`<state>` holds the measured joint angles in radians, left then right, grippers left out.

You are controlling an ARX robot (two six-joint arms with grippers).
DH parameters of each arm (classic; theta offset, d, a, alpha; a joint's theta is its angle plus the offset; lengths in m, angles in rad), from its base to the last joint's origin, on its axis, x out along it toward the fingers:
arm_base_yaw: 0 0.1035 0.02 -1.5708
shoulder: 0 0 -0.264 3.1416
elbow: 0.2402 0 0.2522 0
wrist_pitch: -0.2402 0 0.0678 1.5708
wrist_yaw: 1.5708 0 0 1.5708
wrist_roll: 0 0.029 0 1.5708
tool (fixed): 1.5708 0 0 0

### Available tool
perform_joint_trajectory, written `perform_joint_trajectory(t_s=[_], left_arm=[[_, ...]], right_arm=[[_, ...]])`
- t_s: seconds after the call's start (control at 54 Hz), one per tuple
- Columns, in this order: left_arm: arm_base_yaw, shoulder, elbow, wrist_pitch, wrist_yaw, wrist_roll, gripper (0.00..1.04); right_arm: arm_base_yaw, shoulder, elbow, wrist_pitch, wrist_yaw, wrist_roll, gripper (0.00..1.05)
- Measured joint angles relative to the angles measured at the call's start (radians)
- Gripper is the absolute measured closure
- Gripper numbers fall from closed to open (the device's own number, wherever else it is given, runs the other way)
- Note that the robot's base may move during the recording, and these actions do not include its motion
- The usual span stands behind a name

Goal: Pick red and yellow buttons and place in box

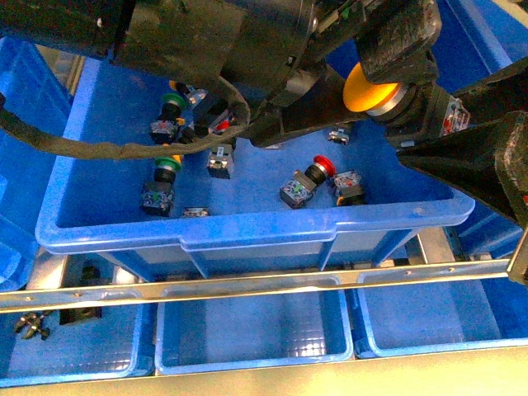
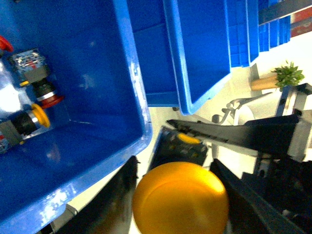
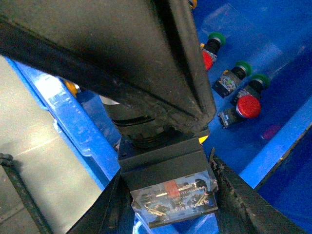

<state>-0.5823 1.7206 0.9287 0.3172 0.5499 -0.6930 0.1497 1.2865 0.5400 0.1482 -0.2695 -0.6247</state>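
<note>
One yellow button (image 1: 373, 89) hangs above the right part of the box (image 1: 247, 229), held from both ends. My left gripper (image 2: 180, 197) is shut on its round yellow cap (image 2: 180, 202). My right gripper (image 3: 168, 192) is shut on its black body (image 3: 165, 170), terminals facing the camera. In the front view the left gripper (image 1: 370, 78) reaches in from the upper left and the right gripper (image 1: 450, 120) from the right. On the box floor lie a red button (image 1: 318, 169), another red button (image 3: 248, 106) and a yellow button (image 2: 30, 119).
Green-capped switches (image 1: 171, 103) (image 1: 167, 167) lie among the others in the box. Smaller gridded blue trays (image 1: 252, 330) sit below a metal rail (image 1: 247, 285). More blue trays (image 2: 204, 48) stand beside the box, with a small plant (image 2: 287, 74) beyond them.
</note>
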Motion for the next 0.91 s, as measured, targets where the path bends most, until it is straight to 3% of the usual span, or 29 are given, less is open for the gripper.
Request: perform_joint_trajectory(t_s=[0.37, 0.907], left_arm=[[0.017, 0.001, -0.002, -0.022, -0.071, 0.037, 0.06], [0.115, -0.117, -0.086, -0.041, -0.094, 0.15, 0.08]], right_arm=[[-0.032, -0.012, -0.011, 0.003, 0.016, 0.0, 0.7], [-0.079, -0.051, -0.031, 0.015, -0.06, -0.013, 0.7]])
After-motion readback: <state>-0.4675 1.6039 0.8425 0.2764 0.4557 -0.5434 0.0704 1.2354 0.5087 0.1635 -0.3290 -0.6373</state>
